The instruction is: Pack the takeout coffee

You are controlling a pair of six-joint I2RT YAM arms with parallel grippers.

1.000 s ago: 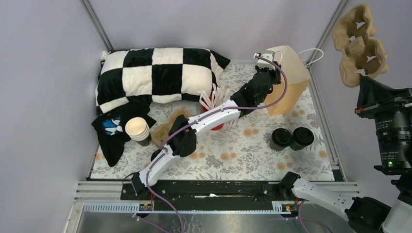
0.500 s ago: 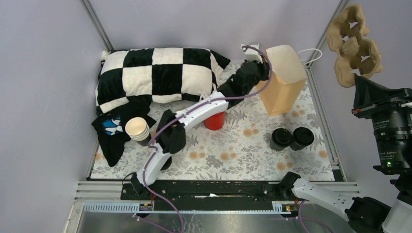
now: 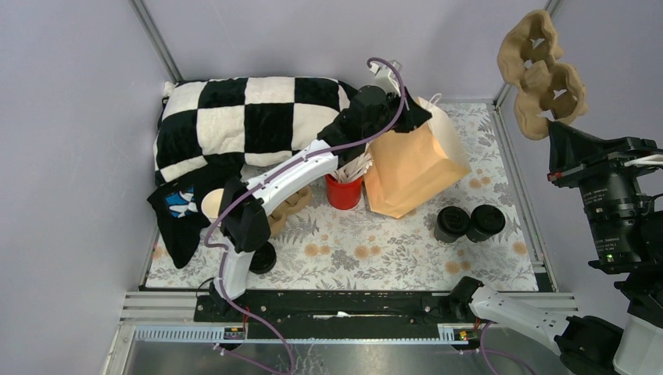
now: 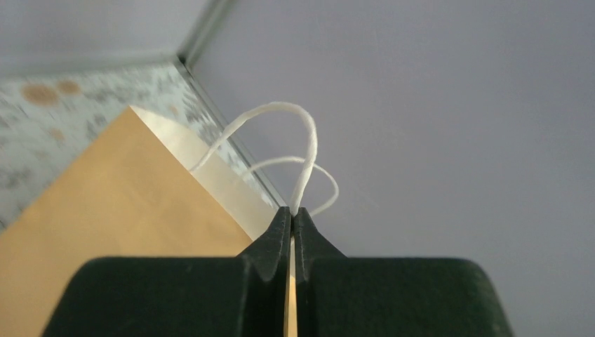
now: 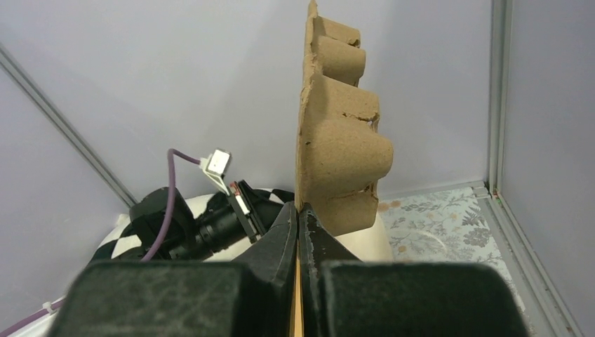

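bag (image 4: 105,232) cut off below, tray (image 5: 340,147) cropped above

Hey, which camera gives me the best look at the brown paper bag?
Top external: it shows the whole paper bag, tilted beside the red cup. Left wrist shows only one upper corner and the white handle pinched in the left gripper. Right wrist shows at most a pale patch, possibly the bag, behind the cup carrier.

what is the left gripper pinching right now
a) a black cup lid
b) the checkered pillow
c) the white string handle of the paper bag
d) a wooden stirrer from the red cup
C: in the left wrist view the left gripper has its jaws shut on the white string handle, which loops up above the brown paper bag.
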